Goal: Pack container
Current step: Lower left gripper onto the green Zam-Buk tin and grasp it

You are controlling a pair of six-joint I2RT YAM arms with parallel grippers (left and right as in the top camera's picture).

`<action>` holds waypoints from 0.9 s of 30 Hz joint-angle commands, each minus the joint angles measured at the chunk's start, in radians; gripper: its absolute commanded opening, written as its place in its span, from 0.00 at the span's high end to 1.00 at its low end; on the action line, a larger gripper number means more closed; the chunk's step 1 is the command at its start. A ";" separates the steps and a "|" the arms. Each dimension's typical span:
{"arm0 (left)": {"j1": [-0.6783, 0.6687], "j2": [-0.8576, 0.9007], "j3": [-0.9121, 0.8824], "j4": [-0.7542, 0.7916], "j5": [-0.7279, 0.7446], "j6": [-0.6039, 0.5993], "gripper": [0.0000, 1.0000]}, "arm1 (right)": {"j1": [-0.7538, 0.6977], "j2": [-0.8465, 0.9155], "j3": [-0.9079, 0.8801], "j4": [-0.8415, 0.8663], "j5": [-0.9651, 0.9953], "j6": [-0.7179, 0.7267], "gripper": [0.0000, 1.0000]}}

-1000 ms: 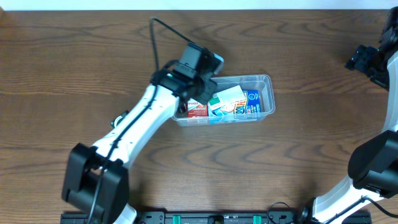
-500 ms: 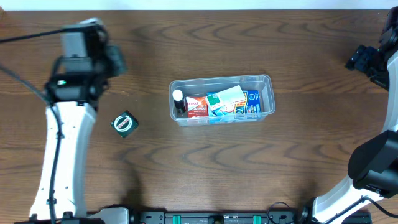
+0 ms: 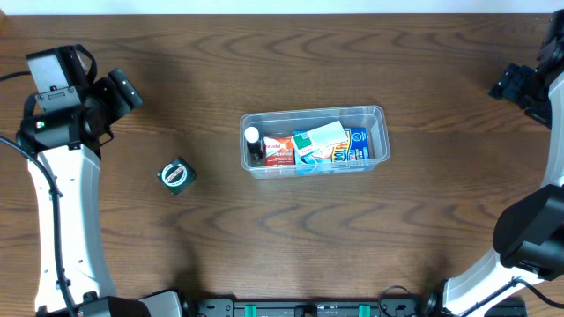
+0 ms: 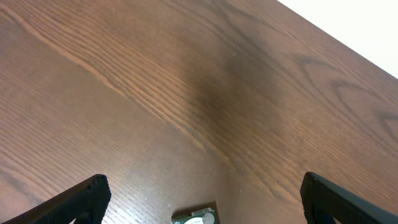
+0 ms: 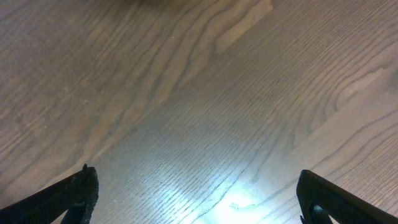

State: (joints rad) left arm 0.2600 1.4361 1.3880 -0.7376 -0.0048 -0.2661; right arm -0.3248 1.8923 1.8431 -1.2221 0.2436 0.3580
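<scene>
The clear container [image 3: 381,123] sits at the table's middle, holding several small boxes [image 3: 319,143] and a dark bottle with a white cap [image 3: 253,144] at its left end. A small green box [image 3: 175,175] lies on the wood to the container's left; its top edge also shows as the green box [image 4: 194,217] in the left wrist view. My left gripper [image 3: 123,93] is at the far left, well apart from the container, open and empty [image 4: 203,186]. My right gripper [image 3: 516,84] hangs at the far right edge, open over bare wood [image 5: 196,180].
Dark wood table [image 3: 291,229] all round the container. The left arm's white links run down the left side, the right arm's down the right side. A black rail lies along the front edge.
The left gripper has left the container's left end, swung to the far left of the table and opened. The bottle now stands in the container. The right arm has not moved.
</scene>
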 commanded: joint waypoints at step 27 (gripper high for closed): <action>-0.011 0.014 -0.206 -0.104 0.081 -0.276 0.02 | -0.003 -0.001 0.009 -0.001 0.014 -0.008 0.01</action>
State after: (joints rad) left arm 0.2596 1.4372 1.2591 -0.8631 0.0307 -0.4702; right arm -0.3248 1.8923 1.8431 -1.2221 0.2436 0.3580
